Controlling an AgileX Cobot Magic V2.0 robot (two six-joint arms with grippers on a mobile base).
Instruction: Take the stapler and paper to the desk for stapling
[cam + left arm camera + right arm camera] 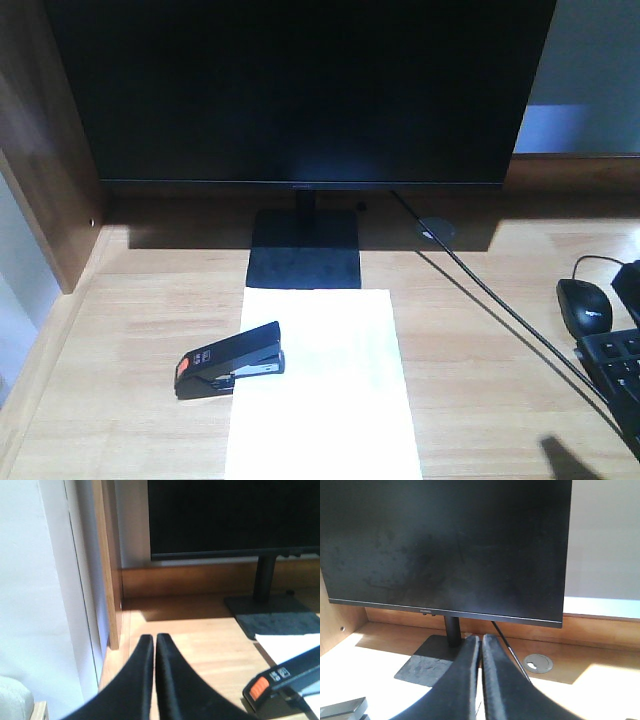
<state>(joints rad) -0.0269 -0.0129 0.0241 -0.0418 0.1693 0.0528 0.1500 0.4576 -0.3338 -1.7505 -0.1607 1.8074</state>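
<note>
The black stapler (pixel 231 361) with an orange-red rear patch lies on the wooden desk (pixel 130 400), its front end over the left edge of the white paper (pixel 325 385). The paper lies flat in front of the monitor base. In the left wrist view the stapler (pixel 285 682) sits at the lower right, with a corner of paper (pixel 290 645) behind it. My left gripper (pixel 154 639) is shut and empty, to the left of the stapler. My right gripper (pixel 481 638) is shut and empty, raised in front of the monitor stand. Only the tip of my right gripper shows in the front view.
A big black monitor (pixel 300 90) on a square base (pixel 305 250) stands at the back. A cable (pixel 500 300) runs across the right side toward a black mouse (pixel 585 305) and keyboard (pixel 615 365). A wooden side panel (pixel 45 150) walls the left. A cable grommet (pixel 435 230) sits behind.
</note>
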